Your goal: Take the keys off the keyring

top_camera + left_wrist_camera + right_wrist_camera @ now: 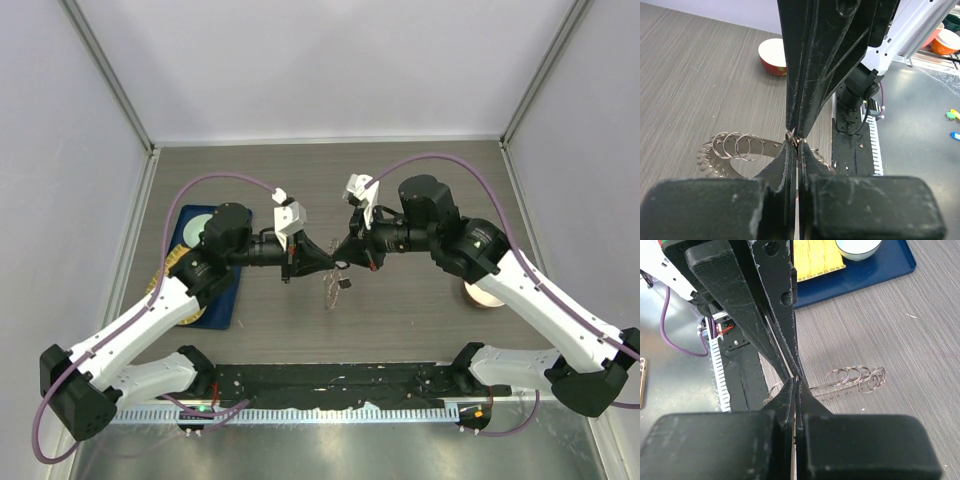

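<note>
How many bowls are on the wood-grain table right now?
2. A red bowl with white inside stands on bare tabletop near the right arm; a pale bowl sits on the blue tray by the left arm. The arms may hide more.

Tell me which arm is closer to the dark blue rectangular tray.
Left. The left arm lies over the dark blue tray; the right arm comes from the opposite side, right gripper meeting left gripper on the grey metal keyring.
</note>
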